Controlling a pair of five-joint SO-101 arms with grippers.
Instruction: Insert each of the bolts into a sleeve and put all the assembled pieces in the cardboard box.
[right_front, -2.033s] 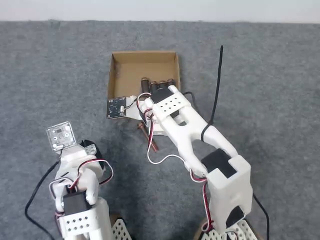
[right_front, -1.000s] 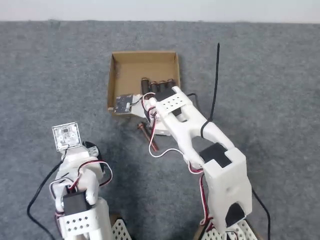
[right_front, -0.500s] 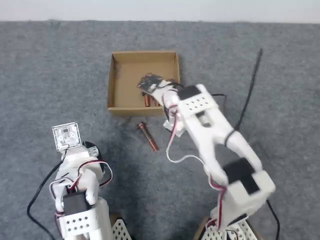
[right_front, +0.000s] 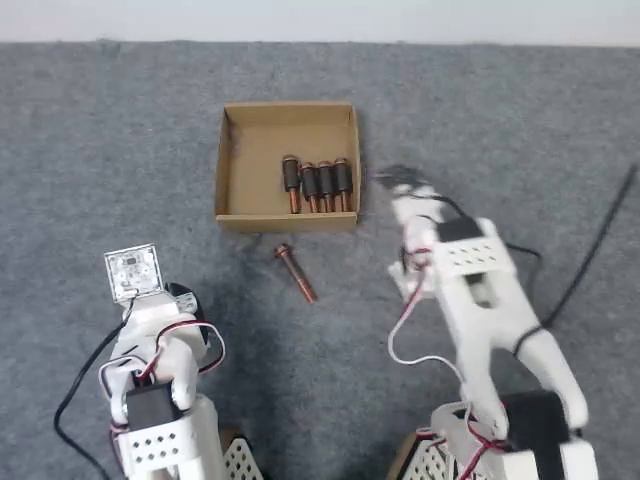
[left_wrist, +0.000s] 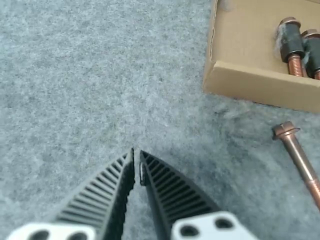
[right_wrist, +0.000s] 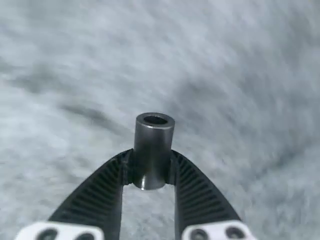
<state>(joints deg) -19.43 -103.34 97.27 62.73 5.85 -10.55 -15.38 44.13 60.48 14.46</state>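
A grey felt-covered table (right_front: 120, 130) carries two things: the cardboard box (right_front: 222, 160) and a loose copper bolt (right_front: 296, 273) just beside it at six o'clock — head toward eleven, shank toward five.

Cardboard box (right_front: 232, 165): stood near the table's (right_front: 100, 150) rear edge.
Assembled pieces (right_front: 318, 185): 4 lay side by side inside it.
Bolt (right_front: 295, 273): lay just before the box.
Sleeve (right_wrist: 152, 150): sat in the right gripper (right_wrist: 150, 161), right of the box.
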